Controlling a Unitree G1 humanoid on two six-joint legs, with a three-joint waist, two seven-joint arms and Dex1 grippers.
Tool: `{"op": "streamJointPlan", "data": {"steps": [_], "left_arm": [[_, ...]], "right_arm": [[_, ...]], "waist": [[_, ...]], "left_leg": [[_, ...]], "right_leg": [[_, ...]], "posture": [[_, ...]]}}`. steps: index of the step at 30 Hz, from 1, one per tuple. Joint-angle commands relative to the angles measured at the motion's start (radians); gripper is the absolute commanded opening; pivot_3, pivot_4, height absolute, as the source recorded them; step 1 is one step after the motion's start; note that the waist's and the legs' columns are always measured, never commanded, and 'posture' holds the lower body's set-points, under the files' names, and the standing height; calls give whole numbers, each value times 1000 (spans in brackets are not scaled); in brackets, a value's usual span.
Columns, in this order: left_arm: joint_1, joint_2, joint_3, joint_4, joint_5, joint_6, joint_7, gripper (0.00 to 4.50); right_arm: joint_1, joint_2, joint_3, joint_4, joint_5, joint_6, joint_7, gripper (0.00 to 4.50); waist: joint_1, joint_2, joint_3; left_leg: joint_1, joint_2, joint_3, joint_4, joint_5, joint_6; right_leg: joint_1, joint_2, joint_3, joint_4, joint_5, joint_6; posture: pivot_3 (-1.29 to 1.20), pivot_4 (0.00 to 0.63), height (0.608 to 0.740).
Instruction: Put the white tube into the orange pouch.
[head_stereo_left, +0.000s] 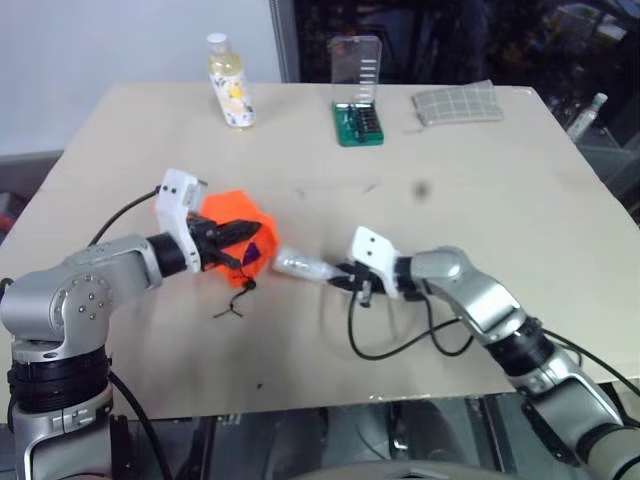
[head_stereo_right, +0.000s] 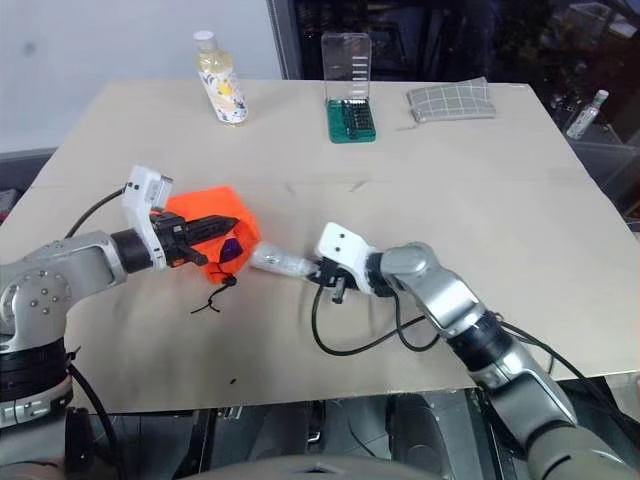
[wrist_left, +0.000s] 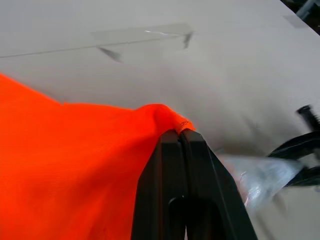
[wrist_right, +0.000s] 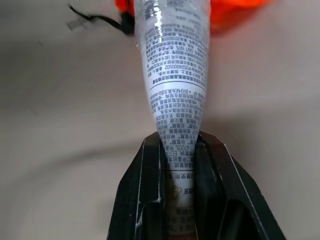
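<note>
While the left gripper (head_stereo_left: 235, 232) stays out of the count, clamped tight on the orange pouch's (head_stereo_left: 232, 212) raised edge, the right gripper (head_stereo_left: 338, 274) pinches the white tube (head_stereo_left: 302, 266) by its flat end, cap aimed at the pouch mouth just ahead. Picking is done; insertion remains.

both arms are silver-grey metal with rounded joint housings and black bands between segments. each wrist carries a white blocky housing ahead of a claw with two black wedge-shaped fingers: left claw (head_stereo_left: 235, 235), right claw (head_stereo_left: 338, 275). black cables loop from both wrists.
</note>
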Motion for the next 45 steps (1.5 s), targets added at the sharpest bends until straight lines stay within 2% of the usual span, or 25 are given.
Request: {"op": "streamJointPlan", "data": {"steps": [1, 8, 12, 16, 20, 24, 29, 33, 37, 39, 42, 45], "left_arm": [[9, 7, 10, -84, -34, 1, 2, 0], [74, 12, -11, -179, -73, -2, -31, 0], [74, 2, -26, -207, -100, -2, -28, 0], [5, -37, -65, -181, -101, -32, -2, 0], [-89, -101, -154, -109, -48, -78, 21, 0], [-117, -151, -266, -55, 32, -158, 7, 0], [-150, -248, -383, 37, 125, -266, -9, 0], [-171, -293, -429, 78, 168, -311, -26, 0], [-171, -306, -440, 83, 171, -309, -47, 0], [-170, -312, -444, 83, 182, -314, -49, 0], [-183, -336, -430, 96, 187, -312, -32, 0], [-187, -352, -405, 104, 189, -299, -12, 0]], "right_arm": [[-69, 75, -18, 48, 4, -39, 8, 627], [-109, 166, -75, 165, -26, -15, -91, 627], [-128, 191, -162, 191, -4, 32, -152, 627], [-151, 152, -225, 166, -1, 77, -165, 627], [-159, 63, -266, 111, -7, 114, -153, 627], [-138, -42, -240, 68, -62, 94, -144, 627], [-91, -125, -111, 94, -227, -38, -184, 627], [-112, -76, -28, 219, -335, -170, -238, 627], [-145, 23, -83, 322, -307, -194, -273, 627], [-142, 44, -98, 325, -278, -221, -225, 627], [-101, 14, -58, 260, -272, -263, -101, 627], [-64, -12, -48, 192, -267, -262, -36, 627]], "waist": [[-1, 0, 0], [4, 0, 0], [3, 0, 0], [6, 1, 1], [6, 1, 1], [4, 2, 1], [3, 2, 1], [-6, 2, 1], [-13, 2, 1], [-13, 1, 1], [-7, 2, 1], [3, 2, 1]], "left_leg": [[0, 0, 0, 0, 0, 0], [0, -1, 0, -1, 0, -1], [0, -1, 0, -1, 0, -2], [0, 0, -1, -1, 1, -2], [0, -2, -1, -1, 1, -2], [0, -1, 0, -2, 1, -2], [0, -1, 0, -4, 1, -2], [1, -1, 1, -4, 1, -2], [2, -1, 0, -3, 1, -2], [2, -1, 0, -2, 1, -2], [1, -1, 0, -1, 1, -1], [1, -1, 0, -1, 1, -1]], "right_leg": [[0, 0, 0, 1, 0, 0], [0, -1, 0, 1, 0, 0], [0, -1, 0, 1, 0, 0], [0, -1, -1, 1, 0, 0], [1, -1, 0, 0, 0, 0], [0, 0, 0, 0, 2, 3], [0, 0, 0, -1, 2, 4], [0, 0, 1, -1, 2, 4], [0, 1, 2, 1, 2, 4], [1, 1, 2, 1, 2, 4], [1, 0, 2, 0, 2, 4], [1, 0, 1, 0, 2, 4]], "posture": [[0, 150, 740], [0, 150, 740], [0, 150, 740], [0, 150, 740], [0, 150, 740], [0, 150, 740], [0, 150, 740], [0, 150, 740], [0, 150, 740], [0, 150, 740], [0, 150, 740], [0, 150, 740]]}}
